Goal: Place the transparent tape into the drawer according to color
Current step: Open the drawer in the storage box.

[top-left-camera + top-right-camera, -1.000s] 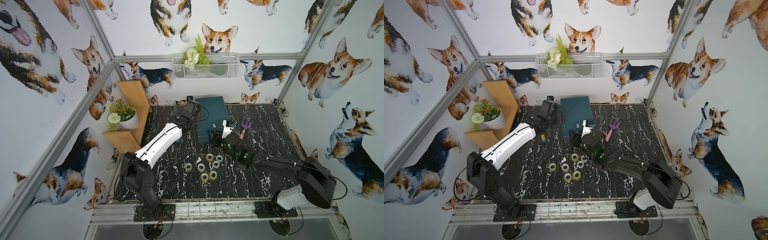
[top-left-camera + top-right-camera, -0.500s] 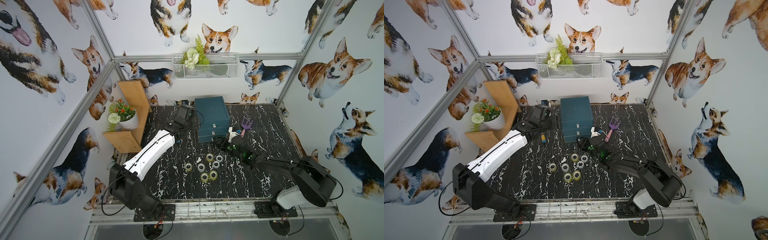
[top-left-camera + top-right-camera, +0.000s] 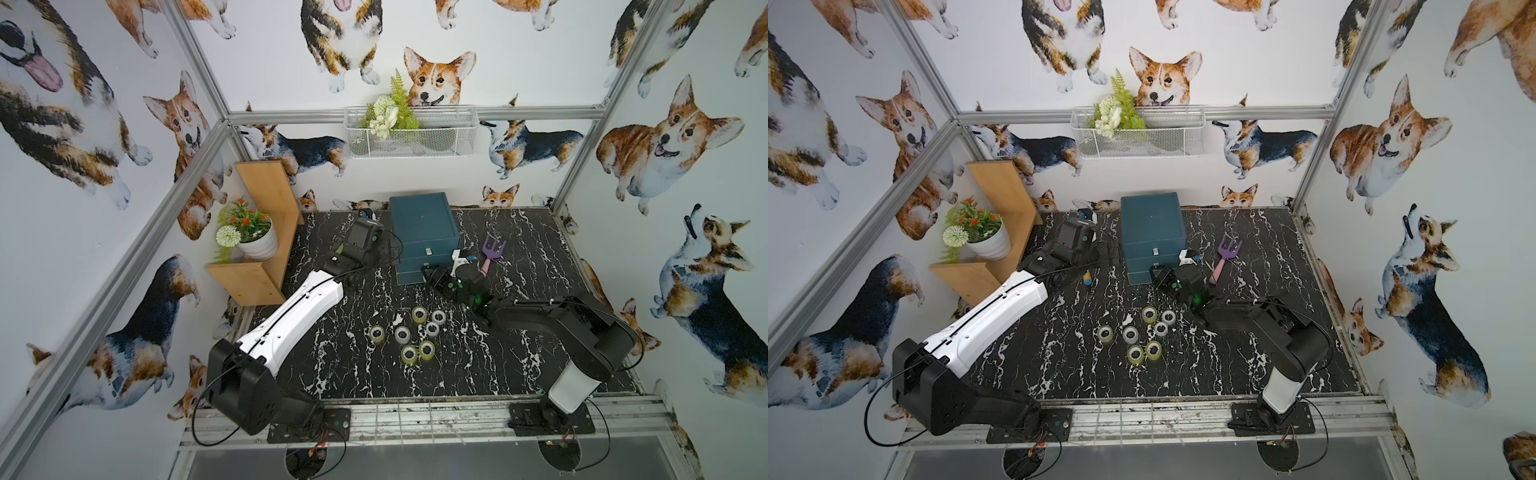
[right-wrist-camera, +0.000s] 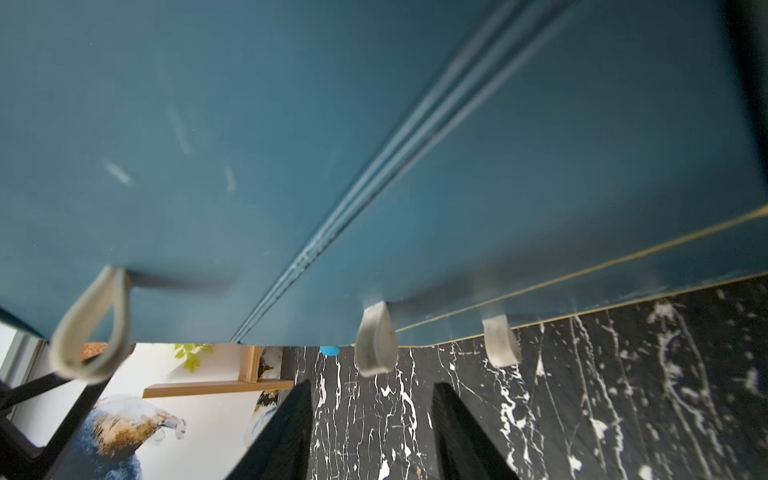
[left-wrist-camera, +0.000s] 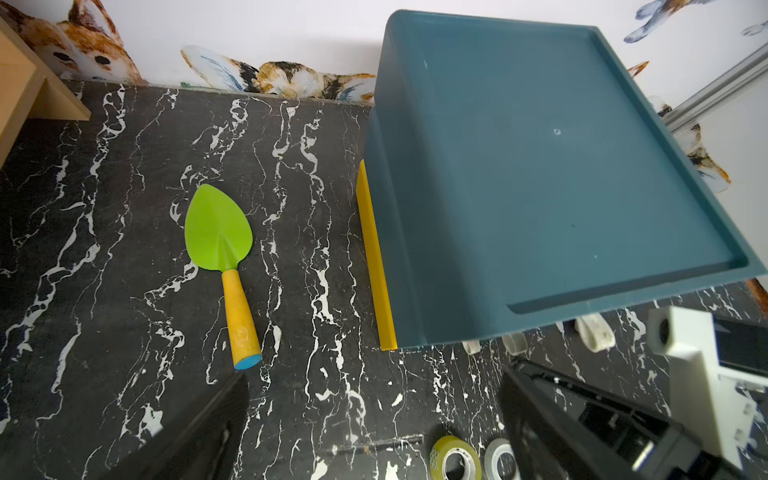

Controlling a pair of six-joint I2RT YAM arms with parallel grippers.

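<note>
Standing shut, drawers [image 3: 415,266] hide contents, seven tape rolls [image 3: 403,333] outside, left fingers [image 5: 199,436] spread, right fingers [image 4: 286,432] parted.

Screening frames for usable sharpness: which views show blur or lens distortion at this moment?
Right wrist view: motion blur smears the dark-teal boxy drawer chest and its pale loop handles. Left wrist view: sharp, though wide-angle bending flares the chest's top; green-bladed yellow-handled plastic trowel crisp. Both top views: sharp, evenly lit.
</note>
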